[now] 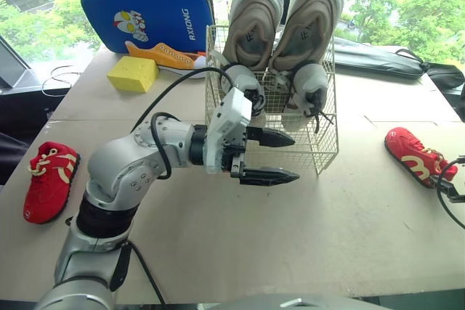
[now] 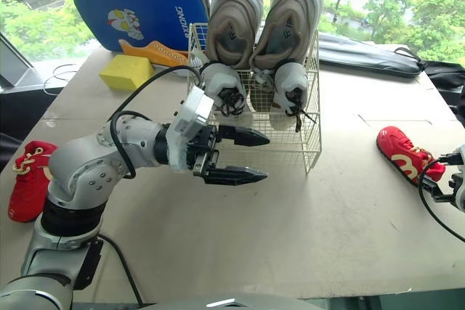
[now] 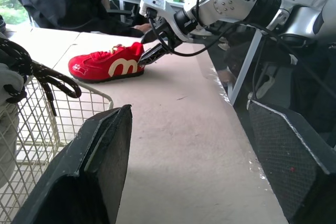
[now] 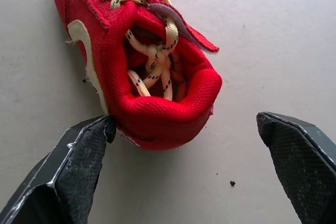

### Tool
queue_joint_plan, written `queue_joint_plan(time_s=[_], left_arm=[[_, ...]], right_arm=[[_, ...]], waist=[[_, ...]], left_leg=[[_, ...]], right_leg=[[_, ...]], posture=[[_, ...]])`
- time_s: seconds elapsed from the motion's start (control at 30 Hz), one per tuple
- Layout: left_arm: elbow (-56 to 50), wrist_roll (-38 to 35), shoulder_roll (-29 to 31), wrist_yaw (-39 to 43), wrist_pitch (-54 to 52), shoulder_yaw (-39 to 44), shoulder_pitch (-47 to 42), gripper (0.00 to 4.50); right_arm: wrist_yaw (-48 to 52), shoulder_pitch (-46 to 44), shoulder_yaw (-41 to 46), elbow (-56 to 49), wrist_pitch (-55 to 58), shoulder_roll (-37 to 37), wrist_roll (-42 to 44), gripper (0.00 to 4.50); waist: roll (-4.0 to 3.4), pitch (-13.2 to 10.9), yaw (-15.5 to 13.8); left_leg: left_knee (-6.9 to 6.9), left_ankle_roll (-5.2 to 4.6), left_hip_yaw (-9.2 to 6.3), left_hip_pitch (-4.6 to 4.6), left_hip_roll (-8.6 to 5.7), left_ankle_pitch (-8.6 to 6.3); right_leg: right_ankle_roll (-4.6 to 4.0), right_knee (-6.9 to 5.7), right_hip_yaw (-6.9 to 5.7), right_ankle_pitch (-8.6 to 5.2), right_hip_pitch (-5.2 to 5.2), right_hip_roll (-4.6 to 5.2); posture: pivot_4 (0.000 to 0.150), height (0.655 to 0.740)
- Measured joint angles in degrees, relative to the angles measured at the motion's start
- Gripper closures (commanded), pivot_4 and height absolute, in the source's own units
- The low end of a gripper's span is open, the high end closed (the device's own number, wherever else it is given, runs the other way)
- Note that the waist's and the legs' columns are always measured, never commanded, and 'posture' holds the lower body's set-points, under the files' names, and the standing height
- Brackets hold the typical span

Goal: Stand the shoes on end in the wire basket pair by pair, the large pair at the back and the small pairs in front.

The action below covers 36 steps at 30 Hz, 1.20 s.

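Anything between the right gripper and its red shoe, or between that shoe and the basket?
Nothing at the grasp: the right gripper is open, fingers flanking the red shoe at its heel. Bare table runs to the wire basket, but the left gripper hangs open by its front wall.

Right gripper [image 1: 445, 185] runs off the right edge in the head views, right red shoe [image 4: 142, 61] loses its toe past the wrist picture's edge, orange shoe [image 1: 168, 54] sits partly behind the yellow sponge [image 1: 134, 74], and small grey pair [image 1: 311, 86] masks the large pair's [image 1: 253, 27] lower ends.
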State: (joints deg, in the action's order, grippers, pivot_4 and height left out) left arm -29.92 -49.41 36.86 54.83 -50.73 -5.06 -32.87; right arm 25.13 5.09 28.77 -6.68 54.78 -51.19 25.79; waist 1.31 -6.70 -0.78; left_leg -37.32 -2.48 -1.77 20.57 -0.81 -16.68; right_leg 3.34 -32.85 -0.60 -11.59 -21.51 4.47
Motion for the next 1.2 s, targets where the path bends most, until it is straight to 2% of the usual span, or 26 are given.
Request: queue_joint_plan(time_s=[0.2, 0.3, 0.37, 0.4, 0.53, 0.63, 0.8, 0.93, 1.03, 1.07, 1.2], left_arm=[[-0.90, -2.27, 0.06, -2.88, -1.27, 1.53, -0.08, 0.66], [-0.89, -2.89, 0.07, -4.01, -1.37, 2.60, -0.60, 0.63], [-0.89, -3.16, 0.13, -4.03, -1.36, 2.73, -0.57, 0.63], [-0.89, -3.18, 0.25, -4.02, -1.35, 2.73, -0.56, 0.63], [-0.87, -3.17, 0.63, -4.02, -1.29, 2.82, -0.30, 0.63], [-0.86, -3.18, 0.72, -4.07, -1.22, 2.85, 0.39, 0.63], [1.36, -3.79, -1.70, -6.83, -0.63, 5.11, 1.05, 0.63], [4.15, -4.94, -3.07, -8.34, -0.70, 6.33, 0.43, 0.63], [8.12, -11.16, -3.30, -10.15, -5.59, 8.97, -2.74, 0.63], [11.11, -15.83, -2.46, -10.36, -9.67, 9.68, -4.67, 0.63], [19.16, -23.94, 0.55, -11.63, -19.76, 11.16, -11.72, 0.63]], right_arm=[[1.83, -3.44, -1.40, 2.88, -0.04, 0.20, -0.54, 0.00], [2.32, -4.69, -2.13, 3.88, -0.04, 0.48, -0.61, 0.83], [2.82, -5.32, -3.30, 4.41, -0.19, 0.62, -0.83, 1.65], [2.87, -5.63, -3.38, 4.72, -0.51, 0.90, -1.21, 2.25], [3.30, -6.00, -4.29, 5.39, -1.72, 1.07, -1.90, 3.77], [3.94, -5.32, -4.36, 4.80, -4.07, 1.89, -2.41, 4.42], [11.49, 3.14, -3.60, -2.91, -17.14, 2.02, -3.66, 4.50], [20.31, 7.47, 1.23, -8.63, -30.47, 1.06, -4.00, 4.50], [28.61, 7.51, 9.24, -11.41, -35.64, -3.29, -1.56, 4.50], [34.45, 8.09, 12.43, -11.62, -37.89, -7.04, -1.08, 4.50], [48.70, 6.92, 19.11, -10.28, -43.70, -18.57, -1.91, 4.50]], waist=[[0.02, 0.01, 0.03], [0.01, 0.02, 0.11], [0.04, 0.03, 0.12], [0.08, 0.06, 0.12], [0.10, 0.07, 0.11], [0.09, 0.07, 0.10], [-0.10, -0.04, -0.08], [-0.16, -0.07, 0.01], [-0.09, -0.08, 0.02], [-0.14, -0.14, -0.01], [-0.13, -0.20, 0.08]], left_leg=[[-0.02, 0.00, 0.03, -0.02, 0.00, 0.00], [-0.02, 0.00, 0.04, -0.04, 0.00, 0.00], [-0.02, 0.01, 0.05, -0.04, 0.01, 0.00], [-0.02, 0.01, 0.06, -0.04, 0.01, 0.00], [-0.03, 0.01, 0.06, -0.05, 0.01, 0.00], [-0.02, 0.01, 0.05, -0.06, 0.03, 0.00], [-0.02, 0.02, -0.01, -0.03, 0.04, 0.01], [-0.06, 0.02, 0.03, -0.05, 0.03, 0.01], [-0.08, 0.02, -0.01, -0.12, 0.05, 0.00], [-0.09, 0.01, -0.01, -0.12, 0.05, 0.00], [-0.05, 0.01, -0.02, -0.21, 0.09, 0.00]], right_leg=[[0.00, -0.01, 0.08, 0.00, 0.00, -0.05], [0.00, -0.01, 0.11, 0.00, 0.00, -0.09], [0.00, -0.01, 0.13, 0.00, 0.00, -0.09], [0.00, -0.01, 0.15, 0.00, 0.00, -0.11], [0.00, -0.01, 0.30, 0.00, 0.01, -0.22], [0.00, -0.01, 0.34, 0.00, 0.00, -0.27], [0.03, -0.01, 0.34, 0.00, 0.00, -0.29], [0.05, -0.01, 0.44, 0.00, 0.02, -0.31], [0.05, -0.02, 0.47, 0.00, 0.04, -0.37], [0.05, -0.04, 0.47, 0.00, 0.09, -0.38], [0.17, -0.03, 0.45, -0.09, 0.10, -0.40]], posture=[[0.150, 0.7400], [0.150, 0.7400], [0.150, 0.7400], [0.150, 0.7400], [0.150, 0.7400], [0.150, 0.7400], [0.150, 0.7400], [0.150, 0.7400], [0.150, 0.7400], [0.150, 0.7400], [0.150, 0.7400]])
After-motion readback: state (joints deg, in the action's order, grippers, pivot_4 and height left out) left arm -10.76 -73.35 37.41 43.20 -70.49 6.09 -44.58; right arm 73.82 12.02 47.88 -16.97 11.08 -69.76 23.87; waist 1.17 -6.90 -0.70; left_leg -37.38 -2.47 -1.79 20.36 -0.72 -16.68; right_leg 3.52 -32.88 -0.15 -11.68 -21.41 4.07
